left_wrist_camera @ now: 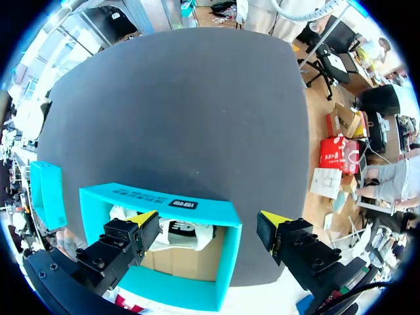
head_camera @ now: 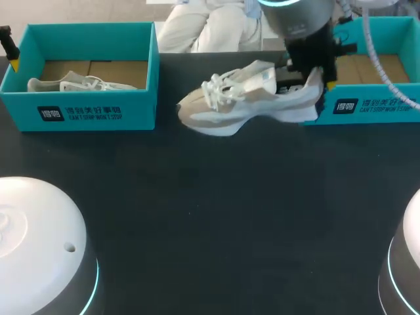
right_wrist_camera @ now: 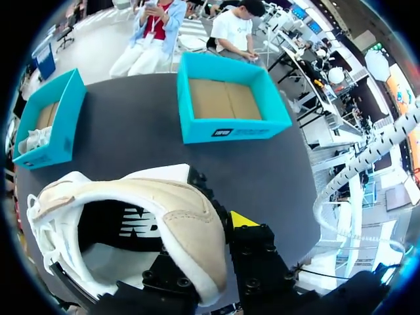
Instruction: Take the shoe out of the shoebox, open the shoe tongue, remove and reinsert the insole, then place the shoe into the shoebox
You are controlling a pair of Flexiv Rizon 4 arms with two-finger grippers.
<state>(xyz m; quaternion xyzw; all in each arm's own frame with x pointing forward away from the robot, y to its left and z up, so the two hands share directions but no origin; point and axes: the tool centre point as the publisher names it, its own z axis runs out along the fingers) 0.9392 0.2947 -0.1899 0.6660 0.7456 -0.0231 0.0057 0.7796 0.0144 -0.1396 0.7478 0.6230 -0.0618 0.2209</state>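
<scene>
1. The surface (head_camera: 210, 223) is a dark, matte, near-black tabletop.
2. A teal shoebox (head_camera: 85, 110) stands on it at the far left, open on top, with black print on its front wall.
3. A second teal shoebox (head_camera: 371, 105) of the same kind stands at the far right, well apart from the first, also open.
4. Both boxes sit towards the far edge, with dark surface showing between them.

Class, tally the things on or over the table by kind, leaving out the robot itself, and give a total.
Shoeboxes: 2 (left shoebox, right shoebox)
Shoes: 2 (boxed shoe, lifted shoe)
Total: 4
</scene>
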